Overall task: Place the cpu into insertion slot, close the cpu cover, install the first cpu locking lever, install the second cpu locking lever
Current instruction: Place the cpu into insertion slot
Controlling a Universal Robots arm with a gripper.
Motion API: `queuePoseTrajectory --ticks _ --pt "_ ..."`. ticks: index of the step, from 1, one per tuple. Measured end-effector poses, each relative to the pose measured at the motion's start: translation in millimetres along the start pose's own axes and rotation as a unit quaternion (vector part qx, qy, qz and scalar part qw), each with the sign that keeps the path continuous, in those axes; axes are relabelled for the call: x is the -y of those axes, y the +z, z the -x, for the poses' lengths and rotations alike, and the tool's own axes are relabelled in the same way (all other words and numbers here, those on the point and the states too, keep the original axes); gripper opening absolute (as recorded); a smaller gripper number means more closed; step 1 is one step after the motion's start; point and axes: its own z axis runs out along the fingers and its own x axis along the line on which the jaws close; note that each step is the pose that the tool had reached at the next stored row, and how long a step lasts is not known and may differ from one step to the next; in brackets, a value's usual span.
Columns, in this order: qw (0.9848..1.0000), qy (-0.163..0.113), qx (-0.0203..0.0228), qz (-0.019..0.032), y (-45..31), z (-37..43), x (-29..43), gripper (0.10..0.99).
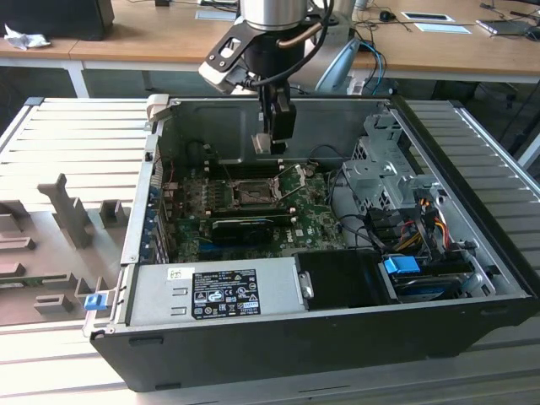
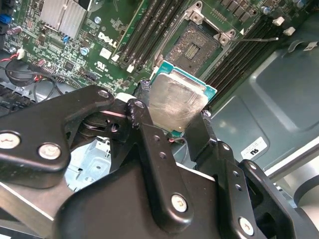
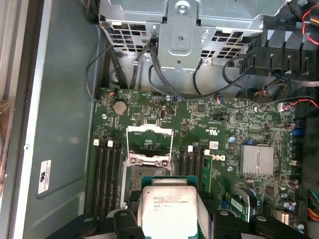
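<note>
In the exterior view the black pincer (image 1: 271, 145) hangs pinching the small silvery-grey square cpu (image 1: 263, 143), raised clear of the square dark insertion slot (image 1: 253, 192). In the second wrist view cpu and slot are apart. In the first wrist view the thin silvery cpu cover (image 3: 149, 128) stands open

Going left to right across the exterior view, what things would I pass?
Grey blocks → square socket → silver cage → coloured wires.
</note>
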Motion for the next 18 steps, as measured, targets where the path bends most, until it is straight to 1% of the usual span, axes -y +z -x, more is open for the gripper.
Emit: queuePoseTrajectory --ticks 18 --pt "1.0000 0.007 0.0006 0.0002 5.5 0.1 0.5 0.529"
